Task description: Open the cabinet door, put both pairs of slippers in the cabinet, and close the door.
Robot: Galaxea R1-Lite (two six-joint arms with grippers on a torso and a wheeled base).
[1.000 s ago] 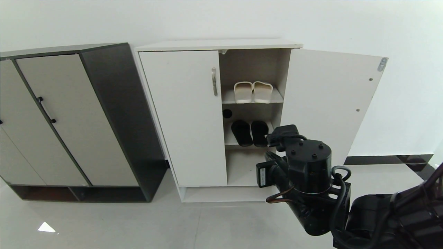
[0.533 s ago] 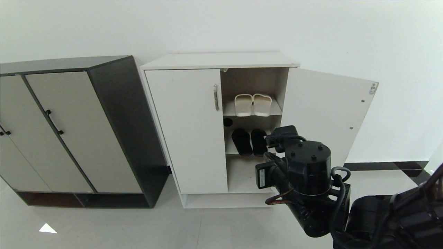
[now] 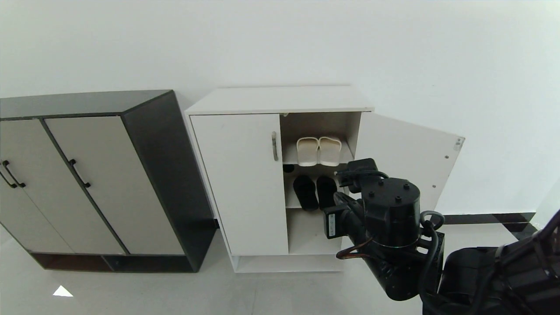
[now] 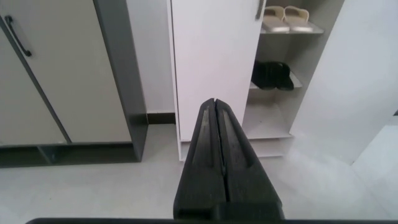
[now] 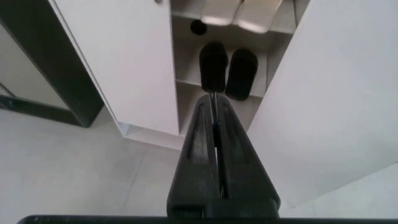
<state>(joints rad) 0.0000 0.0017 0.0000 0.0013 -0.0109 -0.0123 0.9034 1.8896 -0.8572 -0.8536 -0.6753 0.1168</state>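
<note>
Standing against the wall (image 3: 280, 39), the white cabinet (image 3: 280, 99) has its left door (image 3: 238, 183) shut, with a metal handle (image 3: 274, 146) near the inner edge, and its right door (image 3: 402, 164) swung wide open toward 3 o'clock. Inside the open half, the pale slippers (image 3: 319, 151) lie side by side on the upper shelf (image 3: 348, 158), and the black slippers (image 3: 314, 191) lie at 6 o'clock of them on the middle shelf (image 3: 292, 204). A small round hole (image 3: 288, 168) is in the back panel just above the black pair. At 9 o'clock of the white cabinet, a little apart from it, is a dark cabinet (image 3: 144, 175) with two grey doors. In the head view the right arm (image 3: 391, 218) comes in from 5 o'clock and covers the lower right part of the opening and the edge of the right black slipper. The right gripper (image 5: 214, 97) is clenched on nothing and points at the black pair. The left gripper (image 4: 215, 101) is also clenched and empty, above the floor (image 4: 124, 186) before the shut door.
</note>
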